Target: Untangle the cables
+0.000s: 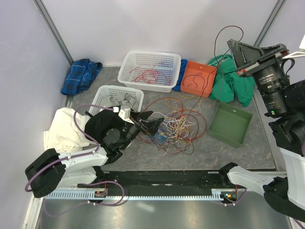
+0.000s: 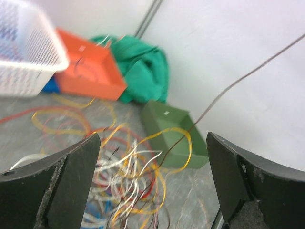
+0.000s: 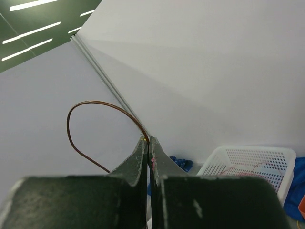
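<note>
Right hand [image 3: 148, 141] sits closest to the lens, fingers pinched fully together on one brown strand [image 3: 81, 119] that arcs up out of the tips and drops away to the left. The left wrist view shows that strand as a thin line running down into the tangle [image 1: 176, 126]. The tangle lies mid-bench, between the small white basket [image 1: 97, 98] and the green bin [image 1: 231, 121]. A few red cables already lie in the big white basket [image 1: 143, 86]. Left hand [image 1: 150, 121] is at the tangle's left edge, spread as wide as it goes and holding nothing; can't tell if it touches the wires. Step looks like drawing the brown strand free. I'd pin the pile with the left hand close to where the strand exits, then raise the right slowly along the strand's own line. Stop if the whole clump lifts. Main risk is loops snagging and dragging the pile toward the green bin. Orange bin [image 1: 190, 71] and green cloth [image 1: 233, 83] sit behind.
</note>
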You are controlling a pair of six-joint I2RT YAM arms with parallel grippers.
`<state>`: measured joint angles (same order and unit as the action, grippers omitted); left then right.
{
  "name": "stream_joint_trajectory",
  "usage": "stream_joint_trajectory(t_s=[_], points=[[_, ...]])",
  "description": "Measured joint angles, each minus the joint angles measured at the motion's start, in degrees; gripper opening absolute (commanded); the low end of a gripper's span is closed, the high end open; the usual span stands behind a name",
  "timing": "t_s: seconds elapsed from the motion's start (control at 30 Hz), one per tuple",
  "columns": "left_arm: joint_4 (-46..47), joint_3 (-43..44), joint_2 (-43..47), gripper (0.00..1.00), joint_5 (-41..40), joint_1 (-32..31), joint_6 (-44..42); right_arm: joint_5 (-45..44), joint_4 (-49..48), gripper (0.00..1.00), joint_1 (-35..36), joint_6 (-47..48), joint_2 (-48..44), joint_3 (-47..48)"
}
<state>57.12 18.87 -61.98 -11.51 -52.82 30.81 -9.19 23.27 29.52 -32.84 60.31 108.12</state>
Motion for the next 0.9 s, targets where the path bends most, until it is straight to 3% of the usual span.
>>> stream_joint_trajectory(t_s=[0.13,0.37,0.57,0.9], points=[[10.3,0.2,-4.2,1.0,6.9,-0.1,-3.5,1.0,0.4,0.0,0.0,-1.1,0.5,-1.3],[15.9,8.9,-14.4,1.0,17.7,-3.5,-14.7,4.0,1.2,0.0,0.0,-3.1,1.5,-3.5],[17.2,15.1,-24.3,0.98,20.3,-3.7,-22.1,6.8,1.5,0.0,0.0,-4.6,1.9,-5.7],[17.2,26.2,-38.0,0.96,22.7,-3.0,-23.6,13.2,2.0,0.0,0.0,-8.4,0.4,-5.7]])
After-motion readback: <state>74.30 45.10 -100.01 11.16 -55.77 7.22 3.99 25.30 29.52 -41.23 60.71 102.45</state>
